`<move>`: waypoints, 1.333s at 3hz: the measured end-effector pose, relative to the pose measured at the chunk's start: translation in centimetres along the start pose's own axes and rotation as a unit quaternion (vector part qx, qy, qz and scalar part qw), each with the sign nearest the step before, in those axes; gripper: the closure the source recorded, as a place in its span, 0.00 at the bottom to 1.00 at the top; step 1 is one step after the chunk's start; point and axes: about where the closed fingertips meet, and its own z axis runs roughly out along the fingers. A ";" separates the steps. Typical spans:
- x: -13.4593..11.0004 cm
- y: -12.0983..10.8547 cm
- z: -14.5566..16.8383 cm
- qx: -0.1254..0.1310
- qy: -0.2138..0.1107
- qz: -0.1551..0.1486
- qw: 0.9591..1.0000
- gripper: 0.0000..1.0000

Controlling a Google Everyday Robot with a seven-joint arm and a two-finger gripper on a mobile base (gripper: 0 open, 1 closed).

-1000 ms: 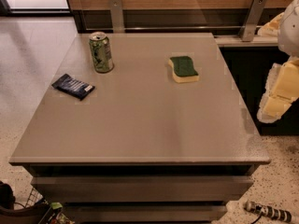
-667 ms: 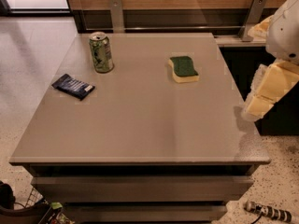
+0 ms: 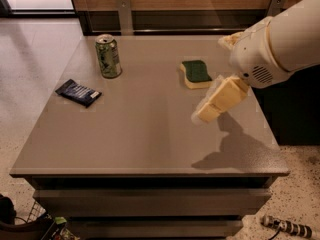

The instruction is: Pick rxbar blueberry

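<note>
The rxbar blueberry (image 3: pixel 78 92) is a small flat dark navy bar with pale lettering, lying near the left edge of the grey table (image 3: pixel 145 134). The gripper (image 3: pixel 206 113) hangs above the right part of the table on a white arm that comes in from the upper right. It is well to the right of the bar, with nothing in it that I can see.
A green drink can (image 3: pixel 108 56) stands upright at the back left, just behind and right of the bar. A yellow sponge with a green top (image 3: pixel 195 74) lies at the back right, close behind the gripper. Cables and clutter lie on the floor at the bottom corners.
The arm has swung in from the right edge to over the table's right part. The gripper has moved left, nearer the sponge. The bar, can and sponge have not moved.
</note>
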 end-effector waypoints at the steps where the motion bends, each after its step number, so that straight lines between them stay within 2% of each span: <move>1: -3.0 0.8 3.8 0.004 -0.088 0.036 0.995 0.00; 2: -7.5 2.0 9.2 0.030 -0.151 0.057 0.986 0.00; 4: -7.9 2.0 9.6 0.034 -0.159 0.058 0.985 0.00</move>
